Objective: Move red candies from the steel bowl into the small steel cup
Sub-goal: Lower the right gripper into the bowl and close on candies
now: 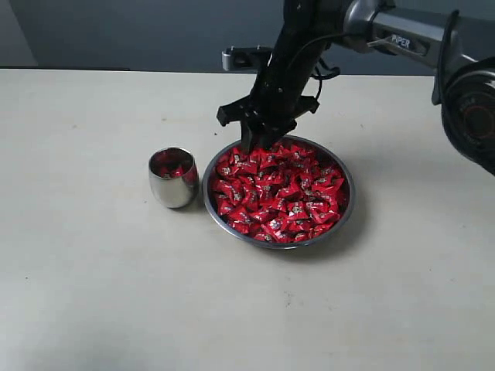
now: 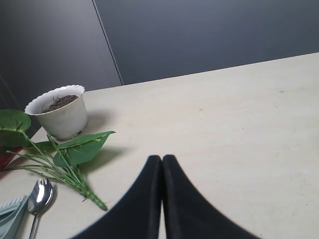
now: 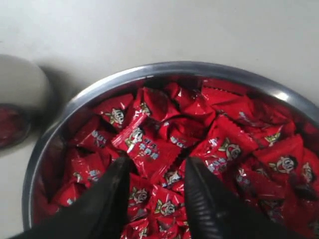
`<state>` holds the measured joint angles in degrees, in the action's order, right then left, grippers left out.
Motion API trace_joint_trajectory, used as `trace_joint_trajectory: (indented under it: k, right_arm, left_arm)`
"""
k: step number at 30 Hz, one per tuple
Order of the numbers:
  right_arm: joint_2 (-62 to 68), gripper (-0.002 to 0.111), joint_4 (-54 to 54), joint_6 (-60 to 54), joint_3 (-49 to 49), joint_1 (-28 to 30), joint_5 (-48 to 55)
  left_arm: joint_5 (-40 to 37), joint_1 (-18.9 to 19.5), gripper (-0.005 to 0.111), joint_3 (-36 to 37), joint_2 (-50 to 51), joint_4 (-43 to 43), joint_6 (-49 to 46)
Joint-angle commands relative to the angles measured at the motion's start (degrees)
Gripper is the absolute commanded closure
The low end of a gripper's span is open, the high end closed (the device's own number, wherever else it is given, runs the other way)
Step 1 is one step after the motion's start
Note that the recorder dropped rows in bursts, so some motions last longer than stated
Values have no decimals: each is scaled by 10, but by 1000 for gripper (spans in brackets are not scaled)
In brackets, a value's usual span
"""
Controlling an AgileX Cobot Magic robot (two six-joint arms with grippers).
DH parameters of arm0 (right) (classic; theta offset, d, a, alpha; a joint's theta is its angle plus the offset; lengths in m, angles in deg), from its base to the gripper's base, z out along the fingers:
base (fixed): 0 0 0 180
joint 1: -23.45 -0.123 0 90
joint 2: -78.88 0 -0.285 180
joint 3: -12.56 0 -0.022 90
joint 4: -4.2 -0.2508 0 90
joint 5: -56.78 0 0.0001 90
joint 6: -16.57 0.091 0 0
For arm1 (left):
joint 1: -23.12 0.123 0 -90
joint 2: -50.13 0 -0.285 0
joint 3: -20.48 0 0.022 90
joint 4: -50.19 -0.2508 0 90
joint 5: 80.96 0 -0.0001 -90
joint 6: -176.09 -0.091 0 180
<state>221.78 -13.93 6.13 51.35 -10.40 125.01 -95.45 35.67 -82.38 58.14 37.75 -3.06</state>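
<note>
Many red candies [image 1: 278, 189] in steel bowl [image 1: 346, 202], right end effector [image 3: 157, 167] apart near rim, left end effector [image 2: 162, 158] together over open table [image 2: 239, 124]

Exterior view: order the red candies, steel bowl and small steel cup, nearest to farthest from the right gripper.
1. red candies: directly beneath the right gripper.
2. steel bowl: far-left rim beside it, almost too close to call.
3. small steel cup: left of the bowl, farthest.

Right arm [image 1: 402, 37]: entered from the upper right of the exterior view, forearm angled steeply down
Right gripper [image 1: 254, 143]: pointed downward, its two dark fingers [image 3: 107, 199] held apart with a clear gap between them
Left gripper [image 2: 162, 162]: pointed forward and low, jaws pressed flat together, tips touching
</note>
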Motion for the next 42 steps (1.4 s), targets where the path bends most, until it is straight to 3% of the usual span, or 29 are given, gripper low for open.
trace_joint_trajectory:
  k: [1, 14, 20, 42]
  right_arm:
    - [11, 72, -4, -1, 2, 1, 0]
    - [27, 72, -53, -1, 2, 1, -22]
    - [32, 55, -55, -1, 2, 1, -24]
    - [34, 55, -38, 0, 2, 1, -10]
  left_arm:
    - [8, -2, 106, 1, -2, -3, 2]
    - [8, -2, 106, 1, -2, -3, 2]
    - [8, -2, 106, 1, -2, -3, 2]
    - [8, -2, 106, 1, -2, -3, 2]
